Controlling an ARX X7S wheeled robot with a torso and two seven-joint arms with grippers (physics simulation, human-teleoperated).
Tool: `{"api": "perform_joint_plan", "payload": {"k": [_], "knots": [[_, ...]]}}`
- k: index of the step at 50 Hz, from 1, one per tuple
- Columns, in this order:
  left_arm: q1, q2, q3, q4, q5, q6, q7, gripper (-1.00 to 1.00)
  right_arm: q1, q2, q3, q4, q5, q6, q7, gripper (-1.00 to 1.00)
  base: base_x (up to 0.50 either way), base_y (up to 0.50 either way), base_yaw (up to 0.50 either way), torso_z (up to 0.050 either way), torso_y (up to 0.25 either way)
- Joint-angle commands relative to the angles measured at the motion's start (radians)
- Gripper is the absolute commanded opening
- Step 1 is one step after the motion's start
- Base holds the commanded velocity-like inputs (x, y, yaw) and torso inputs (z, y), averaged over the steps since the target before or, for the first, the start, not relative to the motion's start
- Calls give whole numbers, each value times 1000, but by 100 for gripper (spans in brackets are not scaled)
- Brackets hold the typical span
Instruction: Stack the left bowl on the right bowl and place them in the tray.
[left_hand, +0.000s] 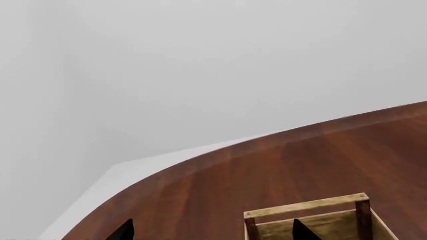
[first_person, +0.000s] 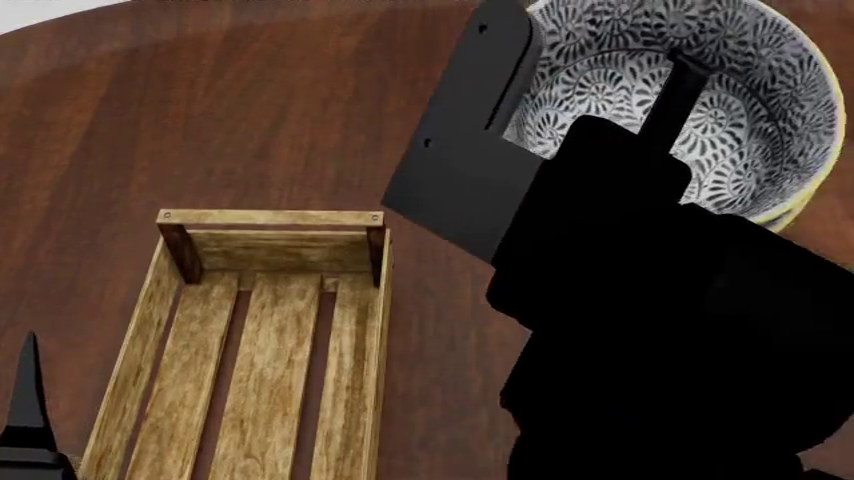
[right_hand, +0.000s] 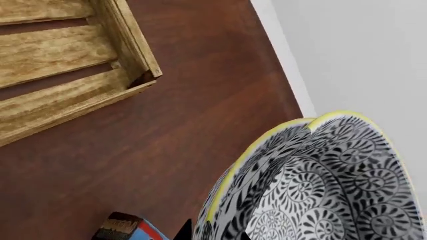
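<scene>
Your right claw (first_person: 667, 95) reached down into the stacked black-and-white patterned bowls with yellow rims (first_person: 747, 110); one dark finger (first_person: 674, 90) lay against the inner wall, and two nested rims showed at the right edge in the head view. I judged it was pinching the wall, but the arm hid the outer finger, so whether it was truly closed on the bowls I cannot tell. The long light-wood slatted tray (first_person: 274, 218) sat empty on the dark brown bench (first_person: 200, 120), off to the left of that claw and nearer the robot, well apart from the bowls. Your left claw (left_hand: 210, 231) stood wide and empty, its tips well short of the tray's end wall.

To do this carry well, you needed to lift the stack straight up first, keep it level so the upper bowl did not slide, then cross over the tray's side plank before lowering. A blue-and-brown box (right_hand: 130, 229) lay close beside the bowls; you should have steered clear of it.
</scene>
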Motion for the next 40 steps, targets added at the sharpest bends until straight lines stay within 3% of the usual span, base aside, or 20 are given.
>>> {"api": "perform_joint_plan", "payload": {"k": [1, 40], "knots": [[16, -5, -32, 13, -15, 3, 0, 100, 19, -95, -46, 2, -4, 0, -39, -100, 0, 0, 0, 0, 10], [52, -17, -118, 53, -47, -2, -7, 100, -20, -333, -122, 36, 33, 0, -39, -100, 0, 0, 0, 0, 1]]}}
